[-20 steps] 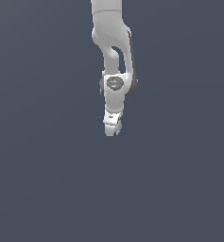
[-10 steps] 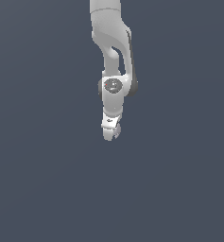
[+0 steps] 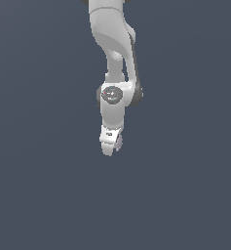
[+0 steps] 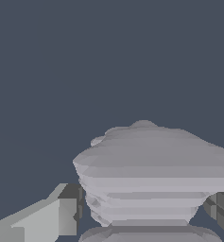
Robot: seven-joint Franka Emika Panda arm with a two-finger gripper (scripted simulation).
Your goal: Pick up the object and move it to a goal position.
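Lower now, pincer [image 3: 112, 149] round ridged lilac-grey object [image 4: 153, 175]

The object [image 4: 153, 175] is pale lilac-grey, rounded on top, stepped in ridged layers narrowing downward, with a jagged outline. It sits between my hand's fingers [image 4: 61, 215], one at 9 o'clock of it, one at 3 o'clock.
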